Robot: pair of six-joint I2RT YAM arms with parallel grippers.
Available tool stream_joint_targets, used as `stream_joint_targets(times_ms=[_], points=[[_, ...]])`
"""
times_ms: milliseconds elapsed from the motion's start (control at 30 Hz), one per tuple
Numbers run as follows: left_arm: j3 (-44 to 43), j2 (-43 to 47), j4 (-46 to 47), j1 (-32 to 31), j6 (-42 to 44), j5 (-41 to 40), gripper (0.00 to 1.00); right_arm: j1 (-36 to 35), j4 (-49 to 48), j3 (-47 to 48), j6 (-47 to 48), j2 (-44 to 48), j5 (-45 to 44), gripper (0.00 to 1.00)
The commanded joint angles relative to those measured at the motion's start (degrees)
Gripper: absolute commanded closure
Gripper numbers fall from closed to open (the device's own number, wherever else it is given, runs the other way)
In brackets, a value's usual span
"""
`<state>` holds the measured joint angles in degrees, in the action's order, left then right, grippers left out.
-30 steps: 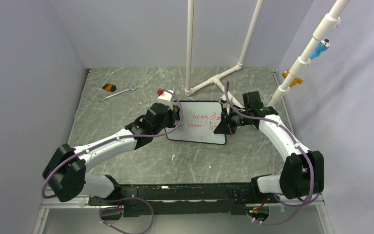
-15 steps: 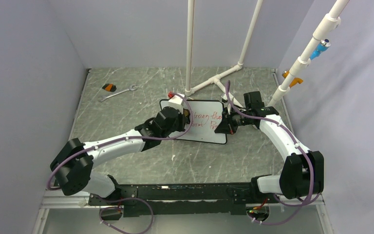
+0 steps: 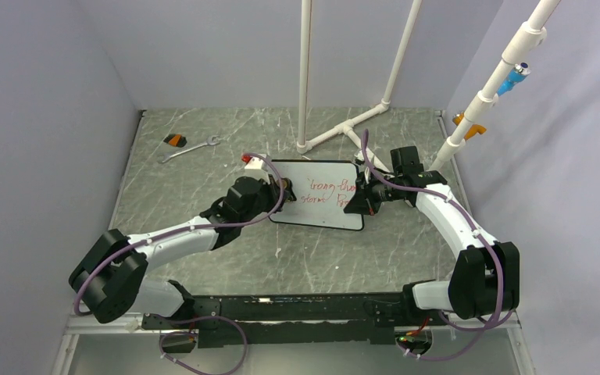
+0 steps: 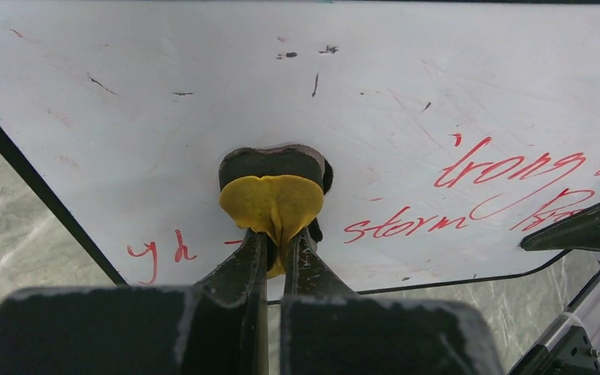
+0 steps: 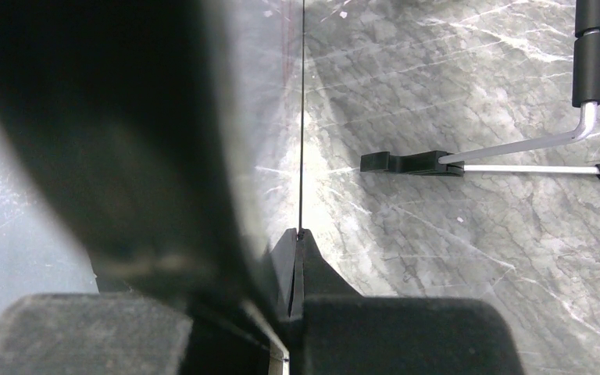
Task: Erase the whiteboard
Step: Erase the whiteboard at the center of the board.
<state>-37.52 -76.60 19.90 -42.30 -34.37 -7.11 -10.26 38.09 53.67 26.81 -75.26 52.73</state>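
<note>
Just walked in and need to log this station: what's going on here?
The right gripper clamps the right edge of the small black-framed whiteboard. The left gripper pinches a yellow-and-black eraser pad held against the board's face. The left part looks mostly wiped; red handwriting covers the right half, with a few strokes at lower left.

**Two White Arms With Black Joints**

The left arm and right arm wear smooth white shells between chunky black joint housings. Purple cables loop along both. A black base rail runs across at six o'clock. The left gripper and right gripper are matte black.
</note>
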Motion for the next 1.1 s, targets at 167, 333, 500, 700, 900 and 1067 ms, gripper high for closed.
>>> stream_joint_targets(times_ms=[167, 333, 500, 700, 900, 1067], points=[[-5.97, -3.73, 5.46, -7.24, -0.03, 2.48, 1.00, -1.92, 4.54, -0.58, 5.49, 0.78, 0.25, 1.00], [-6.93, -4.08, 2.77, -7.82, 1.00, -1.61, 1.00, -1.87, 4.63, -0.59, 5.55, 0.81, 0.44, 1.00], [-4.81, -2.11, -5.39, -1.55, 0.17, -7.87, 1.00, -1.86, 4.71, -0.59, 5.58, 1.09, 0.58, 1.00], [-3.49, 2.14, -6.27, 1.56, 4.97, -5.36, 1.00, -1.91, 4.61, -0.58, 5.55, 0.89, 0.47, 1.00], [-7.18, 1.44, -0.69, 0.51, 11.86, 11.42, 1.00, -1.87, 4.41, -0.67, 5.54, 0.66, 0.27, 1.00], [-12.27, -0.66, -2.19, -4.39, 17.29, 8.42, 1.00, -1.84, 4.43, -0.74, 5.48, 0.49, 0.18, 1.00]])
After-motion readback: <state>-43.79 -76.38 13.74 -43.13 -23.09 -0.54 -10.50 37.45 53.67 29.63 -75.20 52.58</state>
